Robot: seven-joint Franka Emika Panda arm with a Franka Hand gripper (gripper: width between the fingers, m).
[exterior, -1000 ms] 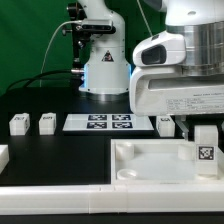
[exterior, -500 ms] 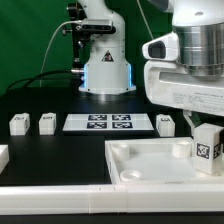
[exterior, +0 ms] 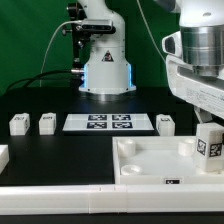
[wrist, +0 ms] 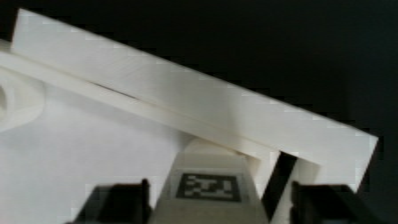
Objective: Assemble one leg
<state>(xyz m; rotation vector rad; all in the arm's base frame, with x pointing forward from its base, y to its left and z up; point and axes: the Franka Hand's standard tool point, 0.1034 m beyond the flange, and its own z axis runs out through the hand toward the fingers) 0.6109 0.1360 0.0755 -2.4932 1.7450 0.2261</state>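
My gripper is at the exterior view's right, shut on a leg, a small white post with a black-and-white tag. The leg stands upright at the right near corner of the large white panel. In the wrist view the leg sits between my two dark fingers, over the panel's raised rim. Three more legs lie on the black table: two at the left and one by the marker board's right end.
The marker board lies behind the panel. The arm's white base stands at the back with cables to its left. A white part shows at the left edge. The panel fills the front right.
The gripper body has swung toward the exterior view's right, with the leg shifting slightly right with it. The panel has also slid a little to the right.
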